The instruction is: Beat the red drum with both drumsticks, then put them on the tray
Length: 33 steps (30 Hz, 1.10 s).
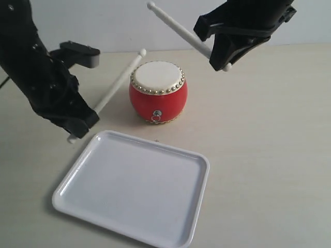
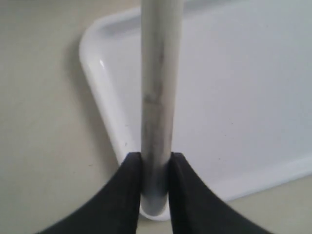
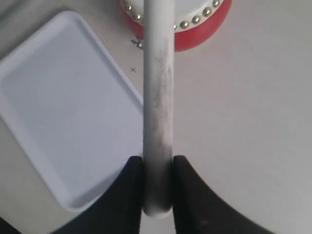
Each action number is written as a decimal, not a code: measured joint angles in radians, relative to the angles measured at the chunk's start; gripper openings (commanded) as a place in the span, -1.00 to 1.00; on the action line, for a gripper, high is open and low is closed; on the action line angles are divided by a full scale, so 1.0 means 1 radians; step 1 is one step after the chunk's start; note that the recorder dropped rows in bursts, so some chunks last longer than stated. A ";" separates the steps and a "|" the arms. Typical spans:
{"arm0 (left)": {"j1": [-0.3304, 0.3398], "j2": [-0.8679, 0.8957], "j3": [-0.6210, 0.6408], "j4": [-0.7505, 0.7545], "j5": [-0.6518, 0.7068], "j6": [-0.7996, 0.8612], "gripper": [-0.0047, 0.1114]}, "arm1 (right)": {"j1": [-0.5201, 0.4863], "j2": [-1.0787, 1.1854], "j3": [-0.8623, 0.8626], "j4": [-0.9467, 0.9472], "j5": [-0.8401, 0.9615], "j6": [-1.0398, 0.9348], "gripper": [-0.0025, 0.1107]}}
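The red drum has a glossy barrel body and a cream skin ringed with gold studs. It stands on the table just behind the white tray. The left gripper clamps the left drumstick. The right gripper clamps the right drumstick.

left gripper clamping drumstick, tray beneath
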 measured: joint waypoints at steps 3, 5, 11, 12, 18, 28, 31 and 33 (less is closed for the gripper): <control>0.050 -0.041 0.000 0.002 0.000 -0.007 -0.92 | 0.033 0.051 0.047 0.004 0.000 -0.002 -0.96; 0.081 -0.049 0.000 0.002 0.006 -0.013 -0.92 | 0.052 0.108 0.085 0.004 0.000 -0.006 -0.96; 0.101 -0.053 0.000 -0.025 0.024 -0.002 -0.92 | 0.061 0.197 0.096 0.004 0.001 -0.013 -0.96; 0.101 -0.053 0.000 -0.038 0.024 0.008 -0.92 | 0.061 0.188 0.082 0.004 0.001 -0.013 -0.96; 0.076 -0.053 0.000 -0.081 0.022 0.057 -0.92 | 0.058 0.047 -0.038 -0.105 -0.006 0.005 -0.96; -0.014 0.203 -0.016 -0.028 0.147 0.065 -0.92 | -0.023 -0.083 -0.032 -0.111 0.002 0.026 -0.96; -0.014 0.153 -0.021 -0.028 0.156 0.056 -0.92 | -0.023 -0.083 -0.030 -0.088 0.004 0.022 -0.96; -0.010 0.079 -0.023 -0.030 0.156 0.054 -0.92 | -0.023 -0.069 -0.018 -0.070 0.001 0.020 -0.96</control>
